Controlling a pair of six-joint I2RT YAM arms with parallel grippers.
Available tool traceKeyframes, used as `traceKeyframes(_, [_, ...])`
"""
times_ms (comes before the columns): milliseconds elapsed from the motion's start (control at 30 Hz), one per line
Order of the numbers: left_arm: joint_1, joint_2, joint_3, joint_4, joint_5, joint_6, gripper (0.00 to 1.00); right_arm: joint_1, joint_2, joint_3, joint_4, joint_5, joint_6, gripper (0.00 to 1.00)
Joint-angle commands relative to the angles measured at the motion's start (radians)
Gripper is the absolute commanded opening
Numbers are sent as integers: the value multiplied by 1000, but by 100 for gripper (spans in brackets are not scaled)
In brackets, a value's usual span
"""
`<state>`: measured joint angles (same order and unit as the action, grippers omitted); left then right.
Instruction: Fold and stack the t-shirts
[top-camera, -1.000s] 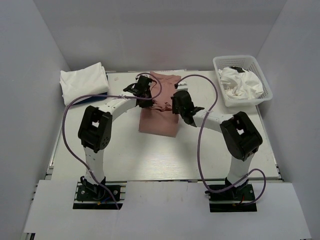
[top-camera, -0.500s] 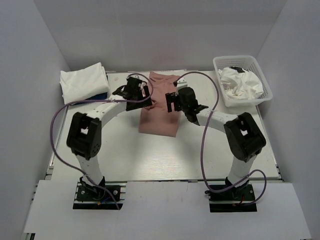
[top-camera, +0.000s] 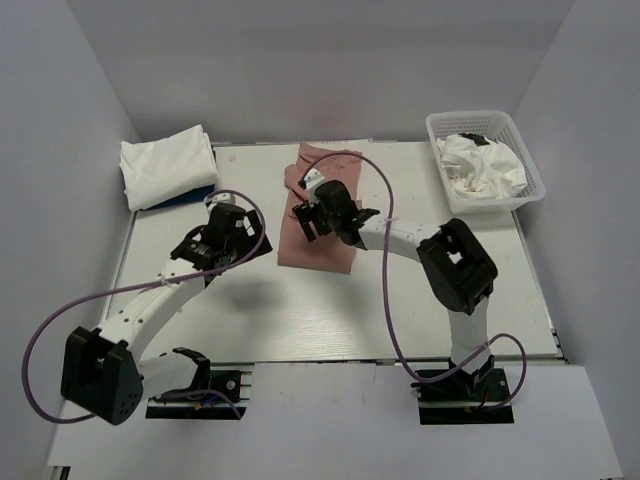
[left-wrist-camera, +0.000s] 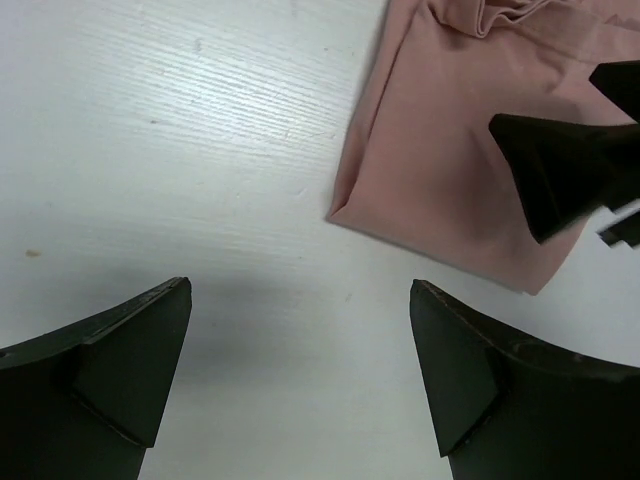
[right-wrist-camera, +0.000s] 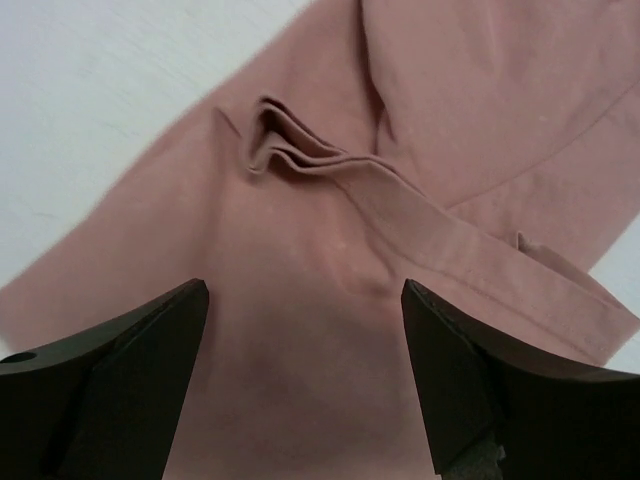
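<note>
My right claw (right-wrist-camera: 302, 285) hangs wide over the part-folded dusty-pink t-shirt (top-camera: 318, 250) near the table's (top-camera: 300, 320) far-edge middle — my left claw (left-wrist-camera: 298, 288), equally wide and empty, hovers just off its left side, likely poised for the next fold.

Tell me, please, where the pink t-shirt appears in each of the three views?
Top external: pink t-shirt at the centre of the table, partly beneath the right gripper.
Left wrist: upper right, one corner pointing toward the frame's middle.
Right wrist: fills most of the frame.
Shared landmark: the right gripper, above it in all three views.
</note>
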<state>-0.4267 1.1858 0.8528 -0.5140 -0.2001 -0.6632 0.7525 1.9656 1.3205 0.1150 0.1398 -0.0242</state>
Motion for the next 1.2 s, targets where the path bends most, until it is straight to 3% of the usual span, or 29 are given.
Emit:
traceKeyframes(0, [-1, -87, -26, -40, -53, -35, 100, 17, 93, 109, -98, 203, -89, 84])
traceKeyframes(200, [-1, -134, -14, -49, -87, -35, 100, 10, 348, 405, -112, 351, -94, 87])
traceKeyframes(233, [-1, -134, -14, -49, -87, -35, 100, -2, 378, 554, -113, 407, -97, 87])
traceKeyframes(300, [-1, -94, -4, -49, -87, -26, 100, -2, 473, 658, -201, 492, -103, 89])
traceKeyframes(333, [-1, -78, -4, -35, -75, -26, 100, -10, 486, 748, -209, 503, -106, 90])
traceKeyframes(400, [-1, -39, 8, -26, -62, -16, 100, -10, 442, 775, -210, 475, -112, 90])
traceKeyframes(567, [-1, 116, 55, 22, -39, 33, 100, -34, 239, 460, -30, 235, -57, 90])
traceKeyframes(733, [-1, 285, 149, 45, -39, 73, 100, -54, 130, 352, -144, 158, 113, 90])
traceKeyframes(867, [-1, 429, 239, 77, -27, 93, 100, -64, -57, 69, -141, 132, 278, 90])
traceKeyframes(1033, [17, 564, 299, 86, 57, 122, 100, -65, -261, -239, -60, -75, 428, 90])
traceKeyframes(1100, [17, 592, 299, 98, 79, 122, 95, -61, -296, -347, -9, -196, 474, 90])
traceKeyframes(1167, [17, 592, 269, 140, 122, 122, 84, -58, -320, -420, 81, -256, 497, 90])
